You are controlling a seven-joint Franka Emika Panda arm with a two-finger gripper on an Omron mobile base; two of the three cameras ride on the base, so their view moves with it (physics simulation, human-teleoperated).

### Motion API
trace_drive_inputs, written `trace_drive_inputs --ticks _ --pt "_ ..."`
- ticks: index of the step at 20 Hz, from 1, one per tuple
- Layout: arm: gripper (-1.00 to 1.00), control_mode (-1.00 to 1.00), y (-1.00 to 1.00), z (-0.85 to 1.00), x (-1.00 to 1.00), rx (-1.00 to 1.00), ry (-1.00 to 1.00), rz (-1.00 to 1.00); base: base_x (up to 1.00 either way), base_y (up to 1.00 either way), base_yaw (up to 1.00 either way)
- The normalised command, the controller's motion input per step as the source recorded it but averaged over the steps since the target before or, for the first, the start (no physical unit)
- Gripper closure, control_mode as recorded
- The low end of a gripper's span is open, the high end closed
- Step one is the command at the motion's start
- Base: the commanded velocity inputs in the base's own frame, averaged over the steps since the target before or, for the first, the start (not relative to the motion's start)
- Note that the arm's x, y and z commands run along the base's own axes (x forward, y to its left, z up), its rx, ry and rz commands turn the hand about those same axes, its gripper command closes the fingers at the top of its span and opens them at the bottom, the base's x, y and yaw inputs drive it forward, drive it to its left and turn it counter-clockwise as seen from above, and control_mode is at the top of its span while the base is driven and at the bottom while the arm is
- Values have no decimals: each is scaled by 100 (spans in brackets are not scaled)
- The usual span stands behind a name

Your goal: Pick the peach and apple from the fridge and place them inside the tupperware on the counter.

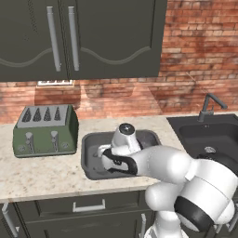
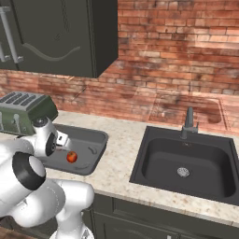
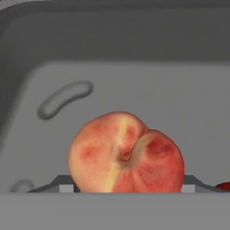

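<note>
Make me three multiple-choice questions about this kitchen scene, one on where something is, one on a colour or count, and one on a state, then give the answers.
1. Where is the peach?
A. In the sink
B. Inside the tupperware
C. On the toaster

2. How many slots does the toaster have?
A. Two
B. Four
C. Six

3. What state are the upper cabinet doors in?
A. Shut
B. Wide open
C. Removed

Answers: 1 B, the hand view shows the fruit against the grey container floor. 2 B, four slots show on its top. 3 A, both doors sit flush.
</note>
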Motion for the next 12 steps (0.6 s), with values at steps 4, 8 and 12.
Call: trace_drive_inputs --ticks 4,8,12 --pt "100 -100 8 -37 19 -1 0 1 0 0 0" --pt "-100 -100 12 -41 18 -3 2 1 0 0 0" --pt "-100 -100 2 -22 5 0 0 2 0 0 0"
